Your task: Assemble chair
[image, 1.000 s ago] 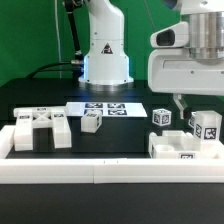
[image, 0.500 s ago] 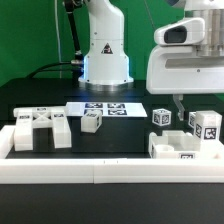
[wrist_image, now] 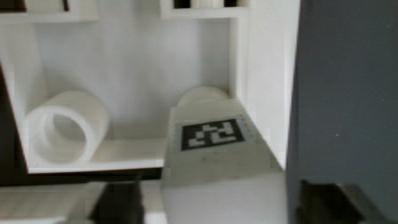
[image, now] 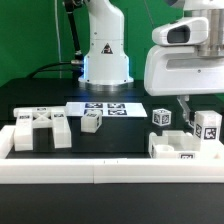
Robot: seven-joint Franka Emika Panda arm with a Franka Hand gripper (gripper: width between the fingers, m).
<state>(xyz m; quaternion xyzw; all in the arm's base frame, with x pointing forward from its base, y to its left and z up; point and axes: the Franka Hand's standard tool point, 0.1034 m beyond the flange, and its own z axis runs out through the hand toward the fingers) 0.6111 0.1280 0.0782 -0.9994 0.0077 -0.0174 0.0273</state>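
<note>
White plastic border rail (image: 100, 172) lies nearest. Behind it, at the exterior view's right, a tagged white upright leg block (image: 208, 128) is straddled by the two-finger gripper (image: 197, 113); the fingers are still closing. The leg is not yet pinched. Next: firm grip needed, then a twist to screw the leg in. The slotted white seat block (image: 40, 129) is under the leg at the exterior view's right. No bin is seen; a walled white recess (wrist_image: 125, 60) holds a white ring-shaped piece (wrist_image: 63, 125)
</note>
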